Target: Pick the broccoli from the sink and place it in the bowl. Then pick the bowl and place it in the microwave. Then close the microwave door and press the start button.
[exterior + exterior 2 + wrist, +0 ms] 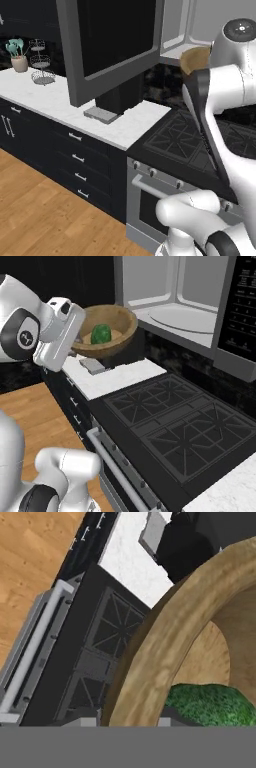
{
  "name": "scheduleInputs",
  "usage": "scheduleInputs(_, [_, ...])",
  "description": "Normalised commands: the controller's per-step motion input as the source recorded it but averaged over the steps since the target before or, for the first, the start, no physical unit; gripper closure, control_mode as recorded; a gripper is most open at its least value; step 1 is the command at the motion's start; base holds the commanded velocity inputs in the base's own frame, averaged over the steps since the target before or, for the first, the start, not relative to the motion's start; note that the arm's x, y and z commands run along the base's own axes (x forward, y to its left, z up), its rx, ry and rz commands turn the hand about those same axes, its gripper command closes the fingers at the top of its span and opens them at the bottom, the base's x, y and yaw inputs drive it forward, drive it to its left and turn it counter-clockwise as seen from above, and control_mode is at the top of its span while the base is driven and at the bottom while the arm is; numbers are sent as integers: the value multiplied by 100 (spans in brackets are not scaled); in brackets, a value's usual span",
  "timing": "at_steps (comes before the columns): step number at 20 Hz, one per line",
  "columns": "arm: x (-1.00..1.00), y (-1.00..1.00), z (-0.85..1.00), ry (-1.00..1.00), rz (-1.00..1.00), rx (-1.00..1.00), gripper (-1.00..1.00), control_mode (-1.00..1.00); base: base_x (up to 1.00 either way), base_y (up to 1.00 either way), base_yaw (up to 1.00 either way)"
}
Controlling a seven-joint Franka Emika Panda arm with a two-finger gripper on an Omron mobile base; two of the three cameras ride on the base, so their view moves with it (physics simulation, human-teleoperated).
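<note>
1. One wide tan-brown wooden bowl (107, 326) hangs in the air, held by its rim on the arm's side by your two-finger gripper (75, 338); the jaws are partly closed on that rim.
2. You see the small dark-green broccoli floret (101, 334) lying inside the bowl, on its floor. In the hand view it sits just past the thick rim, low in the frame.
3. Your bowl is above the white marble countertop (117, 378) and the left edge of the black gas cooktop (170, 421), just in front of the silver-grey microwave (175, 301) and left of its cavity.
4. You can note the round glass turntable (182, 318) bare inside the light cavity.
5. The grey-framed microwave door (112, 45) with dark glass stands swung wide open over the counter in the left base view.
</note>
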Motion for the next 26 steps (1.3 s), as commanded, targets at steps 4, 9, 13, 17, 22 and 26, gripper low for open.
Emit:
scheduleInputs(4, [16,-53,20,0,-13,-12,100,-100,0,0,0])
scheduleInputs(9, [13,-38,26,0,-13,-18,100,-100,0,0,0])
scheduleInputs(13, [37,-40,17,0,-7,-2,100,-100,0,0,0])
scheduleInputs(17, [61,-47,6,0,-3,0,100,-100,0,0,0])
scheduleInputs(22, [55,-47,4,-1,0,6,100,-100,0,0,0])
scheduleInputs(26, [50,-43,9,-1,0,13,100,-100,0,0,0])
